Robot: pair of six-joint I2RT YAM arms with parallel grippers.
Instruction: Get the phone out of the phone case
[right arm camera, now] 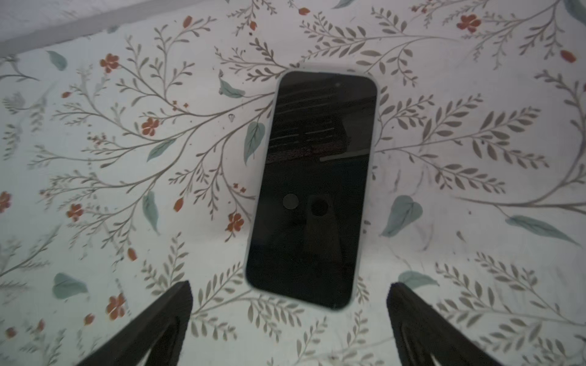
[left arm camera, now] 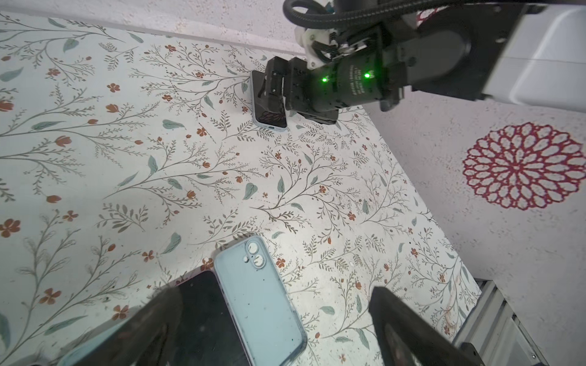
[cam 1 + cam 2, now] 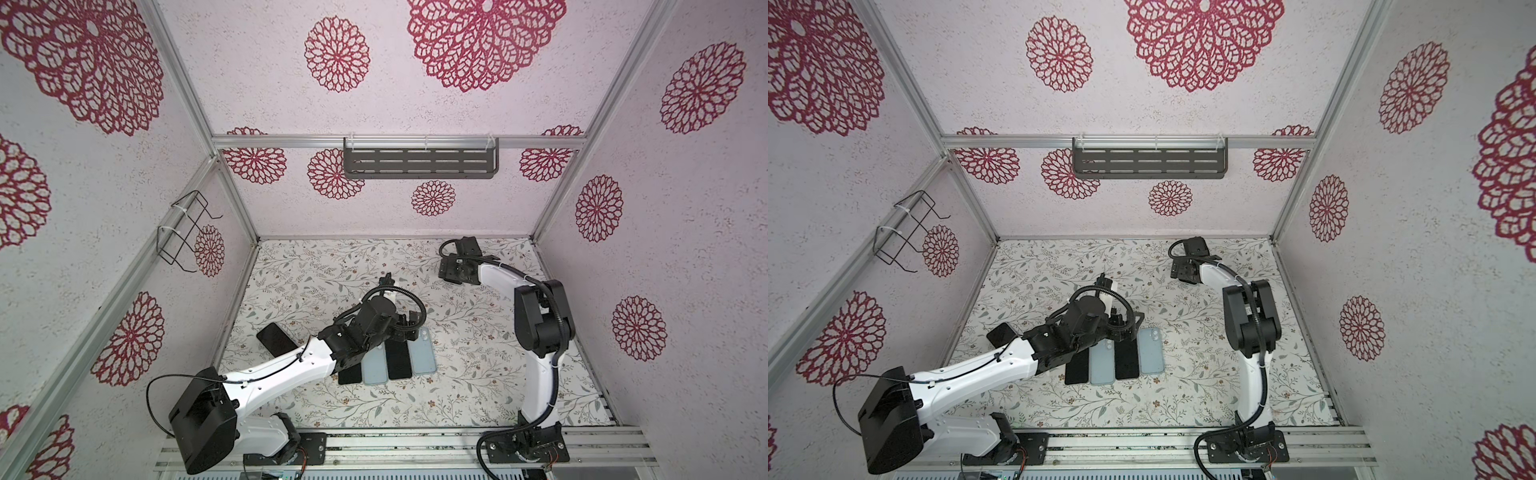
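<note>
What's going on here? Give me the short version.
Two arms are working on phones on a floral table. The right end effector hangs open over a cased phone lying screen-up at the far end, not gripping it. The left end effector, also open, hovers over a row of black and light-blue phone pieces mid-table. Another dark phone lies near the left edge. Nothing is held.

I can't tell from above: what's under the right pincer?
A phone with a pale blue rim lies screen up on the floral table, below the open right pincer. Its back is covered.
</note>
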